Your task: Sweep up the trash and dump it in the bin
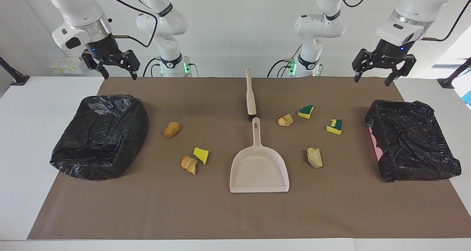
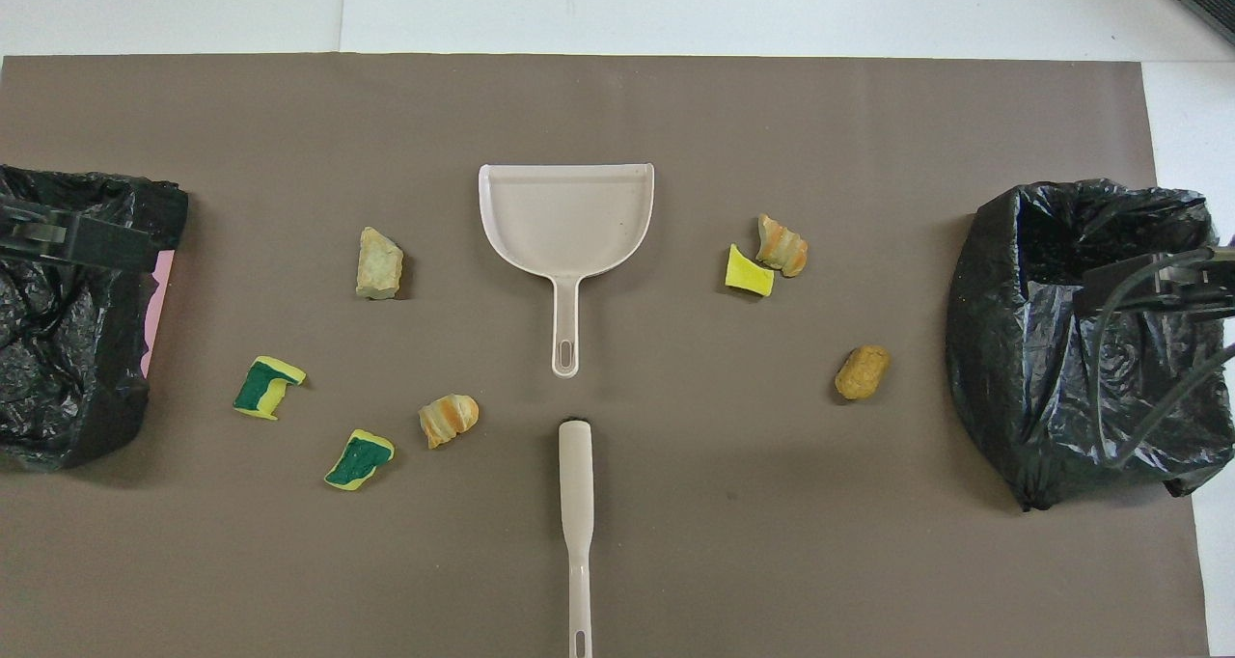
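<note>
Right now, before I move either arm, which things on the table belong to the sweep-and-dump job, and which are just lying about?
Belongs to the job:
- dustpan
- brush
- seven trash scraps, such as the green-topped sponge bit and the beige chunk
- two black-bagged bins, one at the right arm's end, one at the left arm's end

Just lying about:
- brown mat

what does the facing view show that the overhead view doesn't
Only the facing view shows both grippers whole, the left gripper and right gripper hanging open above the table's robot edge, each near a bin.

Only the overhead view shows the brush handle's hanging hole.

Both show the dustpan, seven scraps, and two black-bagged bins at the table's ends.
</note>
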Available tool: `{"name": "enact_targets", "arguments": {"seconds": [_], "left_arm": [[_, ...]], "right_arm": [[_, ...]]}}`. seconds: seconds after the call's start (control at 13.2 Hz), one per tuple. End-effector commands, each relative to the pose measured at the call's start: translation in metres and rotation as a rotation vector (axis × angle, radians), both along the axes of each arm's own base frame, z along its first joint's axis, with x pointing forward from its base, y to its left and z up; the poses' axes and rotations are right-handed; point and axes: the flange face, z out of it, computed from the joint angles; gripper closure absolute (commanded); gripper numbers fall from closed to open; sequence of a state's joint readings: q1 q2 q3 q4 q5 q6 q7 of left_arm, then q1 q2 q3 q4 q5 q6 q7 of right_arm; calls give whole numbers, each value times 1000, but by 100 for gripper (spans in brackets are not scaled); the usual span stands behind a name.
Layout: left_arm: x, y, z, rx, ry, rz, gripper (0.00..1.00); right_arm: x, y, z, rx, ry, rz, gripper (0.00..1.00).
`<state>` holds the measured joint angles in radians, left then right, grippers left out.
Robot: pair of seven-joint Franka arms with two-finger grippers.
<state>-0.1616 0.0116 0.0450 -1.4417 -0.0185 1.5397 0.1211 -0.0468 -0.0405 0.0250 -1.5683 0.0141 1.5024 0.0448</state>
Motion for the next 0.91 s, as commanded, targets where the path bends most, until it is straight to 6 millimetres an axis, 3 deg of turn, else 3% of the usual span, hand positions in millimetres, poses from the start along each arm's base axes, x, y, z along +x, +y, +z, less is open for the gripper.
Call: {"name": "enact_targets", "arguments": {"seconds": [0.0,0.53,0.83], "left_arm": [[-9,12,5,8,17,25,0],[-11,20,5,13,30,39,0],[-16,12,4,19,42,23,0]], "right_arm": [[-2,-2,2,4,-19,-26,0],[-1,2,2,17,-19,-10,0],[-7,-9,6,-4,-13,-29,0]]}}
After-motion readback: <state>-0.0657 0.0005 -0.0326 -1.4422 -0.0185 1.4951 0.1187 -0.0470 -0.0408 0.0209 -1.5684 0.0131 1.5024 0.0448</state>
